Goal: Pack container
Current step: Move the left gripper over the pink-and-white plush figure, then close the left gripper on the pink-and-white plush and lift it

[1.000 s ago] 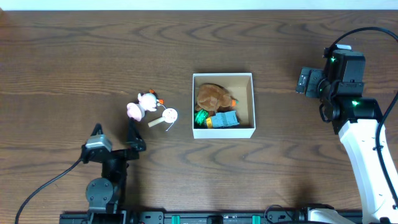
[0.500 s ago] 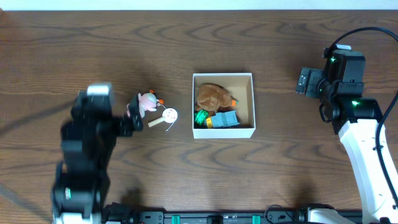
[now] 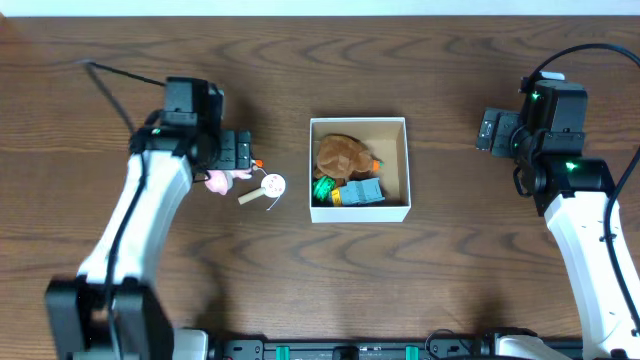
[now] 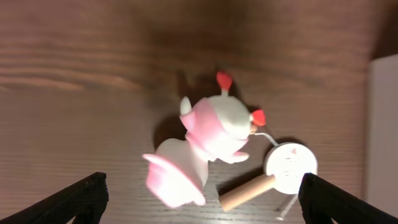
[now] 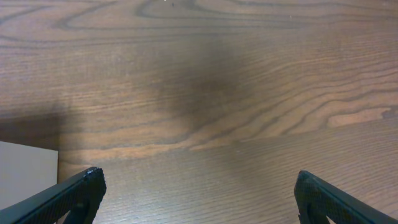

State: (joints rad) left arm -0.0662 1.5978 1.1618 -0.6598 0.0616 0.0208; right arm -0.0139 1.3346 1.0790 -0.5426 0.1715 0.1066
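Square white-walled box (image 3: 360, 213), tan inside, holds toys (image 3: 345, 157) on dark wooden table (image 3: 300, 60); left tool (image 4: 202, 199) and right tool (image 5: 199, 198) spread wide, empty.

Soft, even light; the left wrist view is blurred, with dark shadow beside the pink toy (image 4: 214, 127).

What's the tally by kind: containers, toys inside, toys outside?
Container: 1
Toys inside, visible: 3 (brown plush, green toy, blue toy)
Toys outside: 2 (pink-and-white toy, white disc on stick)
Total: 6
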